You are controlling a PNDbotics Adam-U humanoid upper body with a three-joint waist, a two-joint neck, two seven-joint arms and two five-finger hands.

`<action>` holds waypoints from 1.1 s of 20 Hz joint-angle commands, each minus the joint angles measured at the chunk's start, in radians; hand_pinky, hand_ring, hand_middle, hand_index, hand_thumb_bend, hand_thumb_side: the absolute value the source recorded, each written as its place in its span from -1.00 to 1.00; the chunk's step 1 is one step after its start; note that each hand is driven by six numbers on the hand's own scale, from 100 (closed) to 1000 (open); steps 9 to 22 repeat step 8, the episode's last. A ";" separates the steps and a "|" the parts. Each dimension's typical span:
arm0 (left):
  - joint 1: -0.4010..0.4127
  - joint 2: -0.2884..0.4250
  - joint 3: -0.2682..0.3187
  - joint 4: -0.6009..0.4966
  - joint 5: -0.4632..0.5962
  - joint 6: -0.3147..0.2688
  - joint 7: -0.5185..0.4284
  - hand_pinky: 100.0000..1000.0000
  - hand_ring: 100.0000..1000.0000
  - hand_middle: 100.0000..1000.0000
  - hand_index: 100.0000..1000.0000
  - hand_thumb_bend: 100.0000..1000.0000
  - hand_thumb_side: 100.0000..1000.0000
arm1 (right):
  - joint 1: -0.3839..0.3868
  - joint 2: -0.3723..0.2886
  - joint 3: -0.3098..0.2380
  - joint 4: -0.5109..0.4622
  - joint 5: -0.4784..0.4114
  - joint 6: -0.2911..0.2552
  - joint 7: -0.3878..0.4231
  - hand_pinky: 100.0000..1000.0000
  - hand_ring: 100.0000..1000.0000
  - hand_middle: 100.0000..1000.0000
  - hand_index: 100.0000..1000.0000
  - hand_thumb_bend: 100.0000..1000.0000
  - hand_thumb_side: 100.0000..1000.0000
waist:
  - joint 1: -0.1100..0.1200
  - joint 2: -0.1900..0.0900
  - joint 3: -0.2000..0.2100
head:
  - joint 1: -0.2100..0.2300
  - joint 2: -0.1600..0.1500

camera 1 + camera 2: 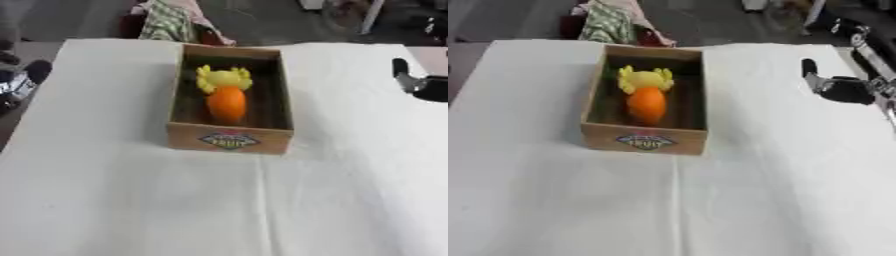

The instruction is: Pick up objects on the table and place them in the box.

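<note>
Hovering at the right edge above the desk point(780, 200), the right robot hand point(833, 87) is well apart from the box point(645, 141), one finger raised; whether it is clenched or released, I cannot tell; the left robot hand point(19, 82) shows dimly at the left edge, its state likewise unclear; the box stands mid-desk, long axis running away from the robot, label facing the near side; inside lie an orange point(647, 105), nearer, and a yellow object point(645, 79) touching it on the far side.
</note>
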 commanded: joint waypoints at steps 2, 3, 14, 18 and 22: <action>0.001 0.026 0.013 -0.012 0.005 -0.010 0.004 0.47 -0.38 0.03 0.41 0.51 -0.25 | 0.008 -0.047 -0.030 -0.041 -0.080 0.023 0.021 0.77 0.98 0.63 0.71 -1.00 -0.78 | 0.003 -0.019 -0.002 | 0.001 0.000; 0.004 0.025 0.013 -0.012 0.006 -0.011 0.005 0.47 -0.38 0.03 0.40 0.51 -0.25 | 0.013 -0.048 -0.034 -0.045 -0.096 0.027 0.026 0.77 0.98 0.63 0.71 -1.00 -0.78 | 0.004 -0.019 -0.003 | 0.001 0.000; 0.007 0.025 0.014 -0.011 0.009 -0.015 0.007 0.47 -0.38 0.03 0.40 0.51 -0.25 | 0.019 -0.051 -0.041 -0.057 -0.124 0.040 0.043 0.77 0.98 0.63 0.71 -1.00 -0.78 | 0.004 -0.019 -0.004 | 0.001 0.001; 0.007 0.025 0.014 -0.011 0.009 -0.015 0.007 0.47 -0.38 0.03 0.40 0.51 -0.25 | 0.019 -0.051 -0.041 -0.057 -0.124 0.040 0.043 0.77 0.98 0.63 0.71 -1.00 -0.78 | 0.004 -0.019 -0.004 | 0.001 0.001; 0.007 0.025 0.014 -0.011 0.009 -0.015 0.007 0.47 -0.38 0.03 0.40 0.51 -0.25 | 0.019 -0.051 -0.041 -0.057 -0.124 0.040 0.043 0.77 0.98 0.63 0.71 -1.00 -0.78 | 0.004 -0.019 -0.004 | 0.001 0.001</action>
